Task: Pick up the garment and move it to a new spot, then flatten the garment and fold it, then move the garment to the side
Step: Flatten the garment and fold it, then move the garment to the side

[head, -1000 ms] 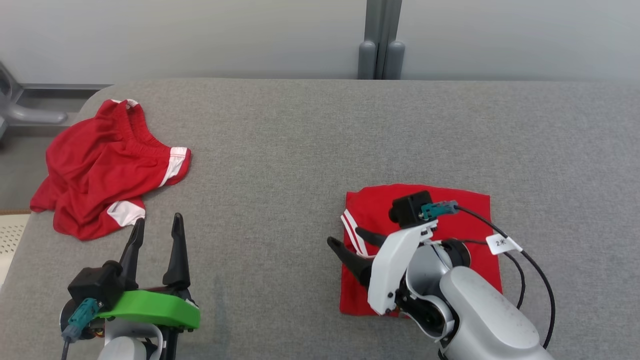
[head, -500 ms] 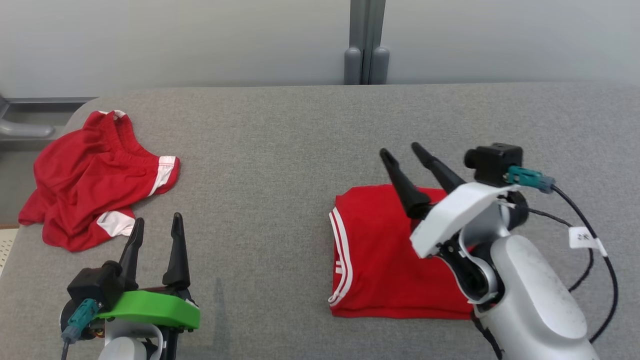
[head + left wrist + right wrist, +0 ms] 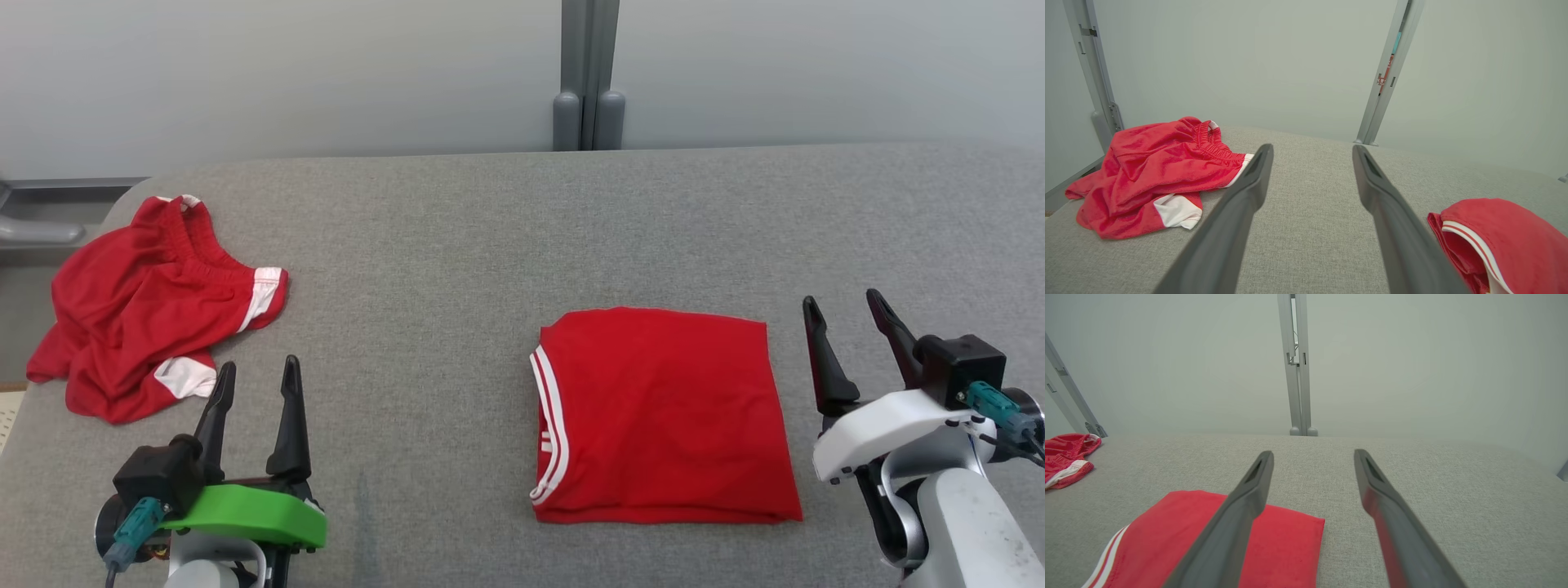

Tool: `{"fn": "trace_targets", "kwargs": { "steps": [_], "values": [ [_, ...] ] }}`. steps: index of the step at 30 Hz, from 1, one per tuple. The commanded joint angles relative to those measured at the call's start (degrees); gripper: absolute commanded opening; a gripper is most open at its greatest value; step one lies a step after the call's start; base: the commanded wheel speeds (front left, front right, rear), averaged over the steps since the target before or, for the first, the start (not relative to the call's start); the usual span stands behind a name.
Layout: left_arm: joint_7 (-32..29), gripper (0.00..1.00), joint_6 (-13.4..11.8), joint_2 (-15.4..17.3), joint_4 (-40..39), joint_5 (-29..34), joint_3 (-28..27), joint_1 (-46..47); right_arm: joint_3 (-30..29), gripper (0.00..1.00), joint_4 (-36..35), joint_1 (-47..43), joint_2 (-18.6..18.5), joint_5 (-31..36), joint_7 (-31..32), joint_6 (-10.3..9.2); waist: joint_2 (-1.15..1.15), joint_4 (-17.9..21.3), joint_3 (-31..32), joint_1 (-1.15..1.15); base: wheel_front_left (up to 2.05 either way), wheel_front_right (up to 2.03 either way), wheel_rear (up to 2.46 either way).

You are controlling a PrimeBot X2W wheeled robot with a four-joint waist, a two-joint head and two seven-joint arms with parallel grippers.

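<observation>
A grey fabric-covered bench seen from above fills most of the frame, with a pale wall and a grey upright post along the top edge. Right of centre in the lower half lies the folded red garment, a neat, flat, roughly square stack with two white stripes running down its left edge. At the lower right, just beside the garment's right edge but not touching it, the right end effector has its two long dark fingers pointing up the frame, spread wide with nothing between them. Its white housing and pale forearm sit below, at the bottom right corner. At the lower left, the left end effector points up the frame in the same way, its fingers wide apart and holding nothing, mounted on a bright green housing. Just above and to the left of its fingertips, near the bench's left edge, lies a crumpled pair of red shorts with a gathered elastic waistband and white trim, well apart from the folded garment. In the right wrist view, the folded garment lies under and beside the left-hand finger at the lower left, on bare grey fabric.
</observation>
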State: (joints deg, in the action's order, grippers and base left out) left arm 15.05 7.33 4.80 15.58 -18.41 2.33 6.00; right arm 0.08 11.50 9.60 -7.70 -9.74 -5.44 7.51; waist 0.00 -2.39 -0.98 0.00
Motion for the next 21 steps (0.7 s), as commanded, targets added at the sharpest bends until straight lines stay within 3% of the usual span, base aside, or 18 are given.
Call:
{"fn": "trace_targets", "kwargs": {
  "steps": [1,21],
  "values": [
    [0.2,1.00,0.2,0.5,-0.2,0.3,-0.2,-1.0,-0.5,1.00,0.1,-1.0,-0.2,0.5,-0.9,-0.05,0.00,0.5,0.6,0.00,0.00,0.00,0.00],
    [0.2,1.00,0.2,-0.2,0.2,1.1,-0.6,-5.4,-1.2,1.00,-3.9,-7.0,-2.0,-0.5,0.3,-0.05,0.00,3.6,3.5,0.00,0.00,0.00,0.00]
  ]
}}
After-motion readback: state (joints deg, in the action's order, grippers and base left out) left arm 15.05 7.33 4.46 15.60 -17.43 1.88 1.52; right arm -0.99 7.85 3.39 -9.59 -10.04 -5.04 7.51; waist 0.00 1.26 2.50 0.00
